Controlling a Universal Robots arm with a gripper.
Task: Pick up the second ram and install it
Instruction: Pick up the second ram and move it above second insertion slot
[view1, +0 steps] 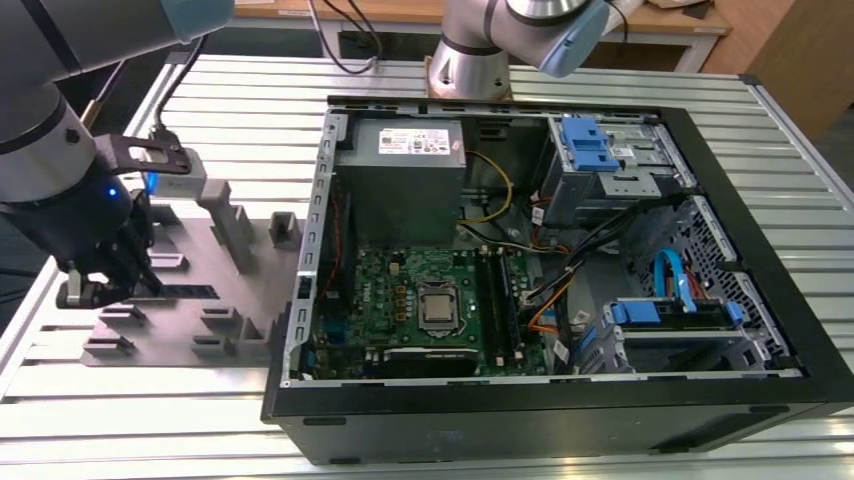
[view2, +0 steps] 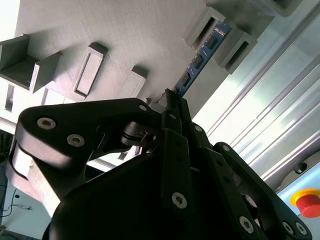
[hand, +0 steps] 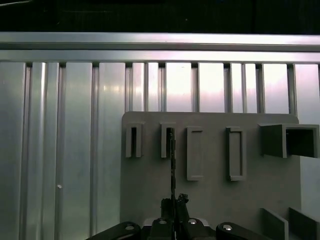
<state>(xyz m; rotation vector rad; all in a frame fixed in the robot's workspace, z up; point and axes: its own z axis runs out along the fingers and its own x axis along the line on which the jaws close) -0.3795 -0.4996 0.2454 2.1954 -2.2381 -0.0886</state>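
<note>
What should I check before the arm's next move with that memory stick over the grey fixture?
1. Grip: ok. In the second wrist view the hand is closed on the near end of the second ram.
2. Alignment: ok. In the first wrist view the stick runs straight out from the hand.
3. Stick free of the grey fixture: ok. Its far end is held above the fixture blocks.
4. Access: ok. The computer case lies open with the motherboard exposed.
5. Empty memory slot ready: cannot tell.
</note>
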